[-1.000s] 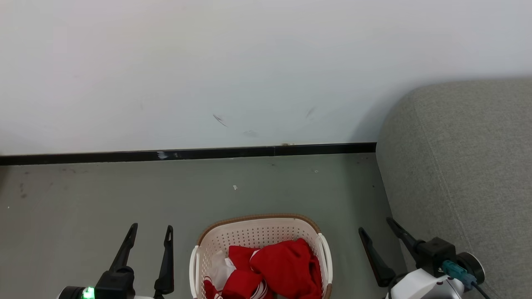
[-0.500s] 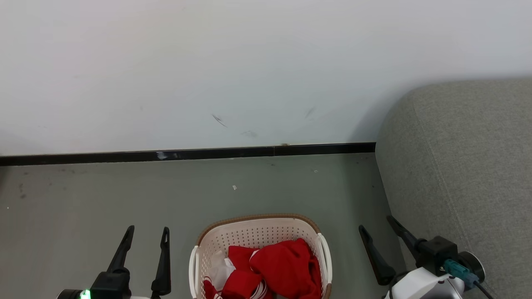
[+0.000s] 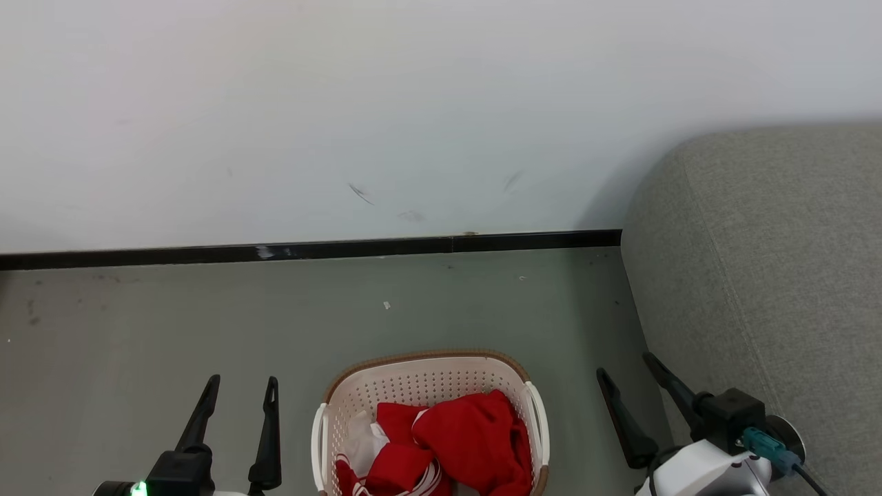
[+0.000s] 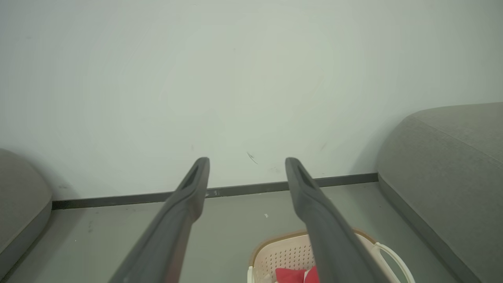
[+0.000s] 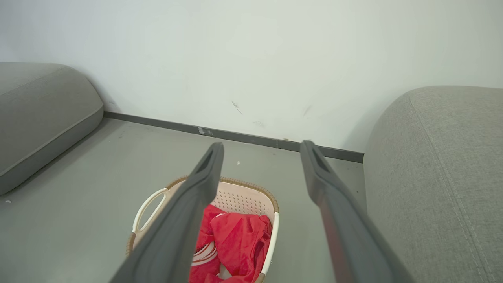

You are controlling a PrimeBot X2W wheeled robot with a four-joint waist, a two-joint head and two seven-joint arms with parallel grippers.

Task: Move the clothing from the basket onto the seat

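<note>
Clothing (image 3: 455, 441): red with white stripes, bunched in the basket; its lower part is cut off by the picture edge.
Basket (image 3: 413, 386): on the floor, near end cut off.
Seat (image 3: 772, 262): right of the basket, partly out of frame.
Left gripper (image 3: 244, 379): spread, empty, left of the basket.
Right gripper (image 3: 624, 364): spread, empty, between basket and seat.

Home living room: grey sofa (image 3: 758, 275), laundry basket (image 3: 420, 384)
</note>
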